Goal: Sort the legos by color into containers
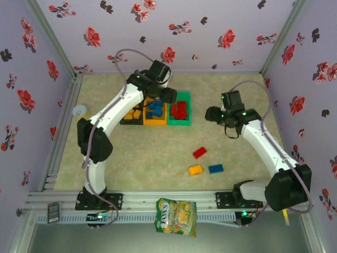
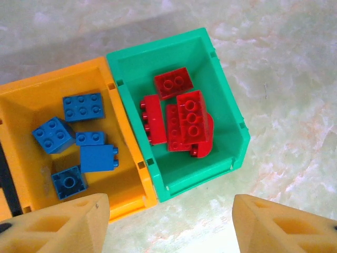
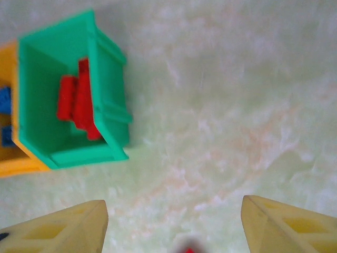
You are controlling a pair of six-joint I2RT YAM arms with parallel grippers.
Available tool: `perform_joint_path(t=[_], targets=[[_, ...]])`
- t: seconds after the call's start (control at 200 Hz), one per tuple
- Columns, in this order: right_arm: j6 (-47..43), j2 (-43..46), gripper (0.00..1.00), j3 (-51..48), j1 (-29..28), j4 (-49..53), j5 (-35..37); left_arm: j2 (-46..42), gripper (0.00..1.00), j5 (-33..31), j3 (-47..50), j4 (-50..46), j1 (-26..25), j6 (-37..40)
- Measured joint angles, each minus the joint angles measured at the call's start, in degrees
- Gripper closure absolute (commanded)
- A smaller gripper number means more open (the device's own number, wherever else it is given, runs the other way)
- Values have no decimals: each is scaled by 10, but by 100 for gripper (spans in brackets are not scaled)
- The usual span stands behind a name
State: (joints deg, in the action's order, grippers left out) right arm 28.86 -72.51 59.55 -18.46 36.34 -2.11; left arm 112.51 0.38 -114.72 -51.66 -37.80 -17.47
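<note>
Glossy plastic legos (image 2: 187, 121), smooth plastic bins (image 2: 225, 97)

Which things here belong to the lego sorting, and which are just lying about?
Job: black bin, orange bin, green bin, sorted legos, loose red lego, loose yellow lego, loose blue lego.
Lying about: snack bag, white tape roll.

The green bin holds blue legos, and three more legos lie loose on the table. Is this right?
Not quite: the green bin holds red legos, not blue. The blue legos lie in the orange bin beside it. The left wrist view shows this. The rest is right.
</note>
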Motion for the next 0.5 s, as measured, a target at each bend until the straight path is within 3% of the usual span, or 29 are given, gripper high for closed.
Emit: perform_joint_path(t=[0.27, 0.5], targets=[[84, 0, 31, -114, -95, -3, 2, -44, 35, 0, 89, 20, 0, 3], [145, -5, 28, -165, -138, -20, 2, -61, 35, 1, 156, 45, 0, -2]])
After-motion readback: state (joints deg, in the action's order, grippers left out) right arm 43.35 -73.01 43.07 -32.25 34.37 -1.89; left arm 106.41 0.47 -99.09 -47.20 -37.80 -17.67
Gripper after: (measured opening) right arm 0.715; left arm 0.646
